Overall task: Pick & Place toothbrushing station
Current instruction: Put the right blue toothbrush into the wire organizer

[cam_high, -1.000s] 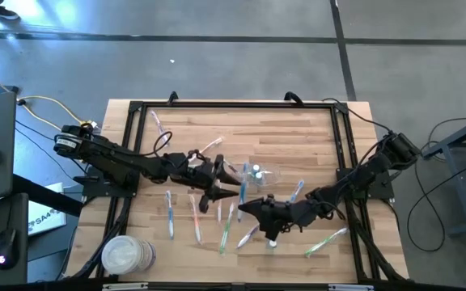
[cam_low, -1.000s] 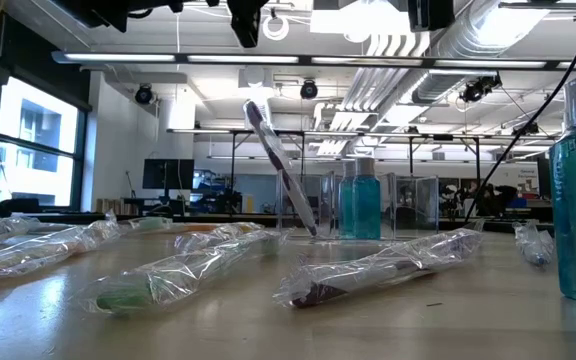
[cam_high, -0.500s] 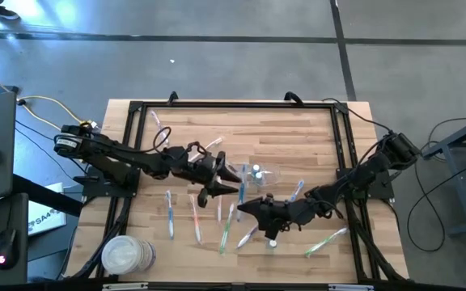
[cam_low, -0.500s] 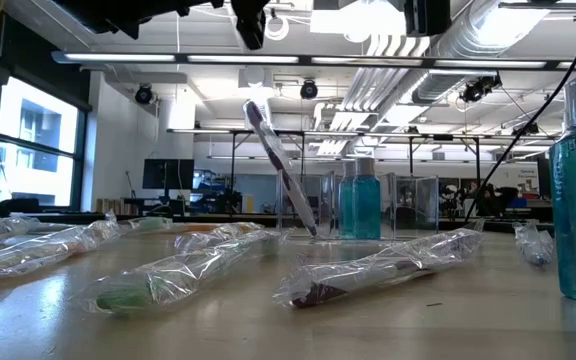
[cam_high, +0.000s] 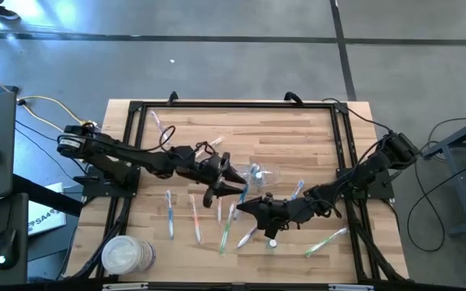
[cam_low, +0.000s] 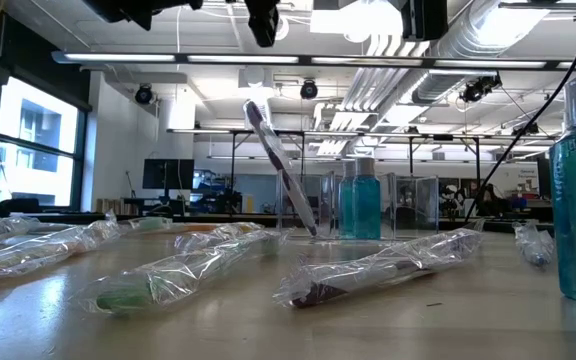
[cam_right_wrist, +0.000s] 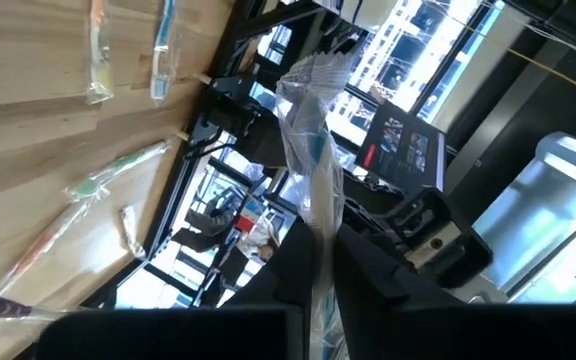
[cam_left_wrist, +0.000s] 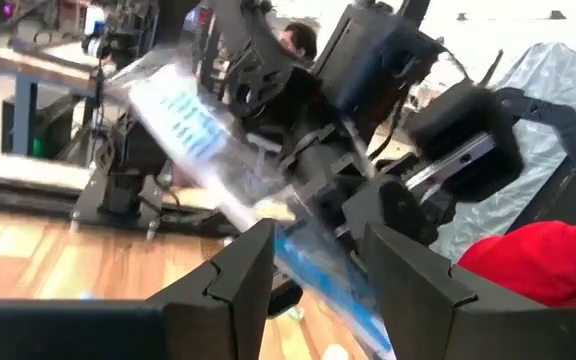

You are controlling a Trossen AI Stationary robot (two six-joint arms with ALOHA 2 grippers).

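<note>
Left gripper (cam_high: 235, 187): we reach for a wrapped blue toothbrush (cam_left_wrist: 268, 215) above mid-table.
Right gripper (cam_high: 245, 207): we pinch the same wrapped toothbrush (cam_right_wrist: 313, 190).
Container (cam_high: 259, 175): just beside both grippers.

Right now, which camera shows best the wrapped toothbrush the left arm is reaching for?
The left wrist view: the wrapped blue toothbrush fills it, crossing between the jaws. The high view shows only a small sliver at the left gripper. The low view shows just dark arm parts overhead; the right wrist view also clearly shows it.
</note>
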